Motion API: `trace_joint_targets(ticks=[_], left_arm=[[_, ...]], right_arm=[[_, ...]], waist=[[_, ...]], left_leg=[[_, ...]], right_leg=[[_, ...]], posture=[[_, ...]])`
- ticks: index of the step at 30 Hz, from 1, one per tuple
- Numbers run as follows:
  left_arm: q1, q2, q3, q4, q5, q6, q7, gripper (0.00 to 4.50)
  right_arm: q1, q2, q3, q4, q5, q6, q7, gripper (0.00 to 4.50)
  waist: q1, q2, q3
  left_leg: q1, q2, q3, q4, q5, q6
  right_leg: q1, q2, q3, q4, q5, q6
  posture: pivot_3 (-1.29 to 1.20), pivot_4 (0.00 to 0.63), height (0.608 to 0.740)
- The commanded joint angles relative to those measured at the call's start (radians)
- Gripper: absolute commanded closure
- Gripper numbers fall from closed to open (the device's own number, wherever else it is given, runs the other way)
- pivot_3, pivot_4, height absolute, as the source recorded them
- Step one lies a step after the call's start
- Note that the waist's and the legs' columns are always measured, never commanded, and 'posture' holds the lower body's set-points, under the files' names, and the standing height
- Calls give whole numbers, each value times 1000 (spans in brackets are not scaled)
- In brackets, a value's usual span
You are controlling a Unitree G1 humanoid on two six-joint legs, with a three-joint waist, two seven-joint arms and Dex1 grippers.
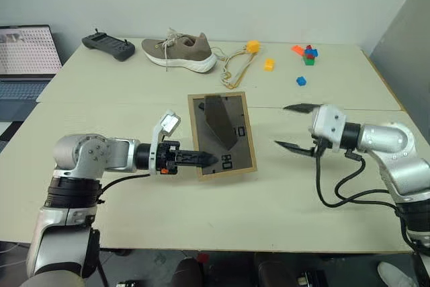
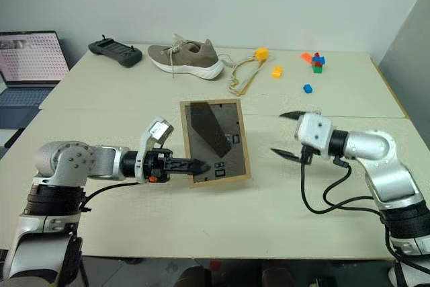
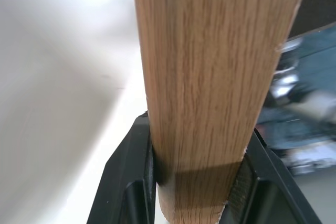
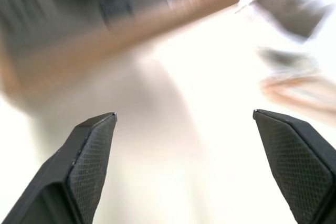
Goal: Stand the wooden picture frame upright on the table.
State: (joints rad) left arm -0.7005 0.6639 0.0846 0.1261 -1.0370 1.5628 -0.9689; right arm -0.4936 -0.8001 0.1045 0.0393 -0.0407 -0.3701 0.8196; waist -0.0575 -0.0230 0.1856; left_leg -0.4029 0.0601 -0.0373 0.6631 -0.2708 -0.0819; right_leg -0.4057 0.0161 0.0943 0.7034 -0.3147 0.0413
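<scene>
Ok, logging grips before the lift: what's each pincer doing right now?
Left pincer: shut on the wooden picture frame, gripping its edge.
Right pincer: open, holding nothing.

- Both arms are shiny silver with round joints and black rings.
- Each gripper has two black pointy fingers [image 4: 89,166] with bumpy pads.
- Black cables loop from the right arm.

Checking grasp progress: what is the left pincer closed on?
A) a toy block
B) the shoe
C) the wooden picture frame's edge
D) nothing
C: the left pincer clamps the lower-left edge of the wooden picture frame, and the left wrist view shows wood between its fingers.
</scene>
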Motion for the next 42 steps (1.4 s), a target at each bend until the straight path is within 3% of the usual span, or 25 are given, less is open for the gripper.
trace_joint_targets(ticks=[1,5,11,14,17,26,32,34,41,42], left_arm=[[-26,21,4,-29,-147,52,23,3220],[-31,21,-15,-16,-229,52,85,3220],[-12,15,-32,-39,-320,52,160,3220],[-1,15,-30,-40,-363,52,191,3220],[20,15,-31,-58,-374,52,220,3220],[43,8,-23,-66,-397,52,255,3220],[30,-20,-10,-53,-376,43,266,3220],[35,-22,-2,-61,-364,23,260,2521],[1,-33,135,91,-367,-12,365,1246],[20,-25,168,69,-373,-26,393,1010]], right_arm=[[-138,16,3,267,-370,-642,-337,82],[-247,73,-4,393,-611,-851,-590,82],[-318,179,44,411,-742,-897,-755,82],[-332,189,94,439,-762,-909,-757,82],[-340,174,118,479,-759,-915,-775,607],[-361,142,112,450,-762,-938,-839,2757],[-365,146,108,402,-766,-933,-846,2923],[-364,143,109,407,-753,-924,-840,2925],[-337,95,110,433,-671,-916,-808,3173],[-317,84,135,450,-594,-905,-767,3173]], waist=[[-12,0,0],[-26,0,0],[-26,0,0],[-26,0,0],[-25,0,0],[-26,0,0],[-26,0,0],[-26,0,0],[-25,0,0],[-25,0,0]], left_leg=[[1,0,1,0,0,0],[3,1,2,-1,3,-5],[4,1,2,1,3,-6],[4,1,1,1,4,-6],[4,0,1,2,4,-6],[4,0,0,2,4,-6],[4,0,0,2,4,-6],[4,0,0,2,4,-6],[4,0,0,2,4,-6],[4,0,0,2,4,-6]], right_leg=[[0,0,2,1,0,0],[0,0,3,5,0,-1],[0,0,3,8,0,-1],[0,0,2,9,-1,-2],[0,-1,2,9,-1,-2],[0,-1,2,9,-1,-2],[0,-1,2,9,-1,-2],[0,-1,2,9,0,-2],[0,-1,2,9,0,-2],[0,-2,2,9,0,-2]], posture=[[0,150,740],[0,150,740],[0,150,740],[0,150,740],[0,150,740],[0,150,740],[0,150,740],[0,150,740],[0,150,740],[0,150,740]])
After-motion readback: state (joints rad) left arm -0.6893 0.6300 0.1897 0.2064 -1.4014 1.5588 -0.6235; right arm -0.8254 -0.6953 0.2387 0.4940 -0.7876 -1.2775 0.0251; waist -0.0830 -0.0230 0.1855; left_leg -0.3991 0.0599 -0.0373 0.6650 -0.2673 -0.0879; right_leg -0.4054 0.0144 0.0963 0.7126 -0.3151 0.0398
